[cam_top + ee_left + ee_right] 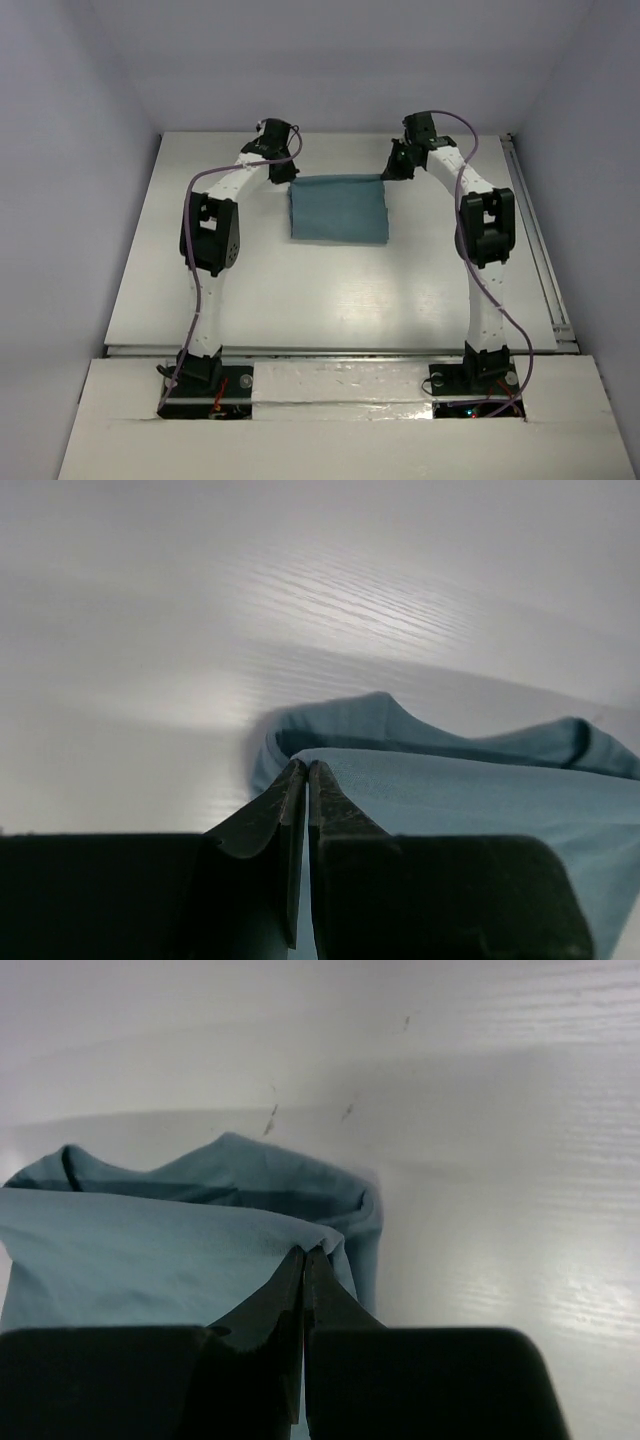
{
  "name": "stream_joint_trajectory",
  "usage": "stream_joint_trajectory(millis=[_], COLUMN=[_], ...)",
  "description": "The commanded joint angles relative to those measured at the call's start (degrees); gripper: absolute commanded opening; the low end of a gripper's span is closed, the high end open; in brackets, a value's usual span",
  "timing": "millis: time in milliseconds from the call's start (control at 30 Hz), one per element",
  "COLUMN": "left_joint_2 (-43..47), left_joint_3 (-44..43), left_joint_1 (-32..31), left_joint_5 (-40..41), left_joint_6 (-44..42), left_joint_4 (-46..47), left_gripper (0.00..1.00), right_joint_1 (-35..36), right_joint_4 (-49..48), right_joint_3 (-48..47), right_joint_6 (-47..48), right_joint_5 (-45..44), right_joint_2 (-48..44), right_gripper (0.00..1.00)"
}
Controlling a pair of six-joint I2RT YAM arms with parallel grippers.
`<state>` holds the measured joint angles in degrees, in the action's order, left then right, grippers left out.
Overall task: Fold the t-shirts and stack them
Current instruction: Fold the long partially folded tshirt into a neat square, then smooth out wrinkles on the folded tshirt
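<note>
Your left arm reaches up the left side of the bench [330, 290] and bends inward at the far end. Your left hand [285, 172] sits at the far-left corner of the t-shirt [338, 208]. In the left wrist view, its two fingers [265, 815] are clenched tight, with a thin sliver of teal cloth caught between them. It is grasping the shirt's top layer right at that corner. A paler sheet of cloth runs off to the right from the fingertips. Behind it, a darker rolled edge of the same shirt lies on the bench, with a soft hump in the middle.

The t-shirt lies at the far middle of the bench, between your two hands. It is folded into a rough rectangle, wider than it is deep, and its near edge is fairly straight.

Your right hand [392, 168] mirrors the left at the far-right corner. In the right wrist view, its fingers [335, 1305] are pressed together on the corner of the top layer, so it too is grasping the shirt. The lower fold bulges out behind and to the right of the grip. A few small dark marks [272, 1118] show on the bench just beyond the cloth.
</note>
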<state>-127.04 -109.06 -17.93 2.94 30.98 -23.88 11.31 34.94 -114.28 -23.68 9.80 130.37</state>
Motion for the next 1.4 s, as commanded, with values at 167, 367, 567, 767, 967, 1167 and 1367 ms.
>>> stream_joint_trajectory(millis=[167,367,567,767,967,1167,1367], left_joint_2=[-5.0,2.6,18.3,16.8,19.5,24.2,31.7], left_joint_3=[-7.8,-14.2,7.9,31.7,45.8,63.1,69.6], left_joint_1=[2.9,3.5,-3.3,-7.6,-5.5,1.8,2.5], left_joint_5=[1.4,3.8,-10.3,-22.5,-21.8,-19.6,-27.6], left_joint_6=[-1.7,-3.4,4.9,15.5,16.4,15.4,19.6], left_joint_4=[-2.9,-5.6,10.2,32.0,40.1,46.5,54.2], left_gripper=[0.0,0.73,0.48,0.09,0.03,0.01,0.1], right_joint_1=[-1.1,-1.1,-0.1,1.0,1.0,-0.1,-0.1], right_joint_4=[1.1,2.0,-12.0,-26.9,-29.1,-30.1,-26.2], right_joint_3=[-9.5,-11.1,13.3,35.2,40.8,47.7,45.2], right_joint_6=[0.5,-0.2,-9.2,-14.9,-13.2,-12.4,-9.6], right_joint_5=[-1.4,1.7,10.6,22.4,20.2,16.6,15.4], right_joint_2=[4.5,0.7,-16.8,-19.4,-17.8,-17.6,-20.0], right_gripper=[0.0,0.61,0.11,0.0,0.0,0.0,0.0])
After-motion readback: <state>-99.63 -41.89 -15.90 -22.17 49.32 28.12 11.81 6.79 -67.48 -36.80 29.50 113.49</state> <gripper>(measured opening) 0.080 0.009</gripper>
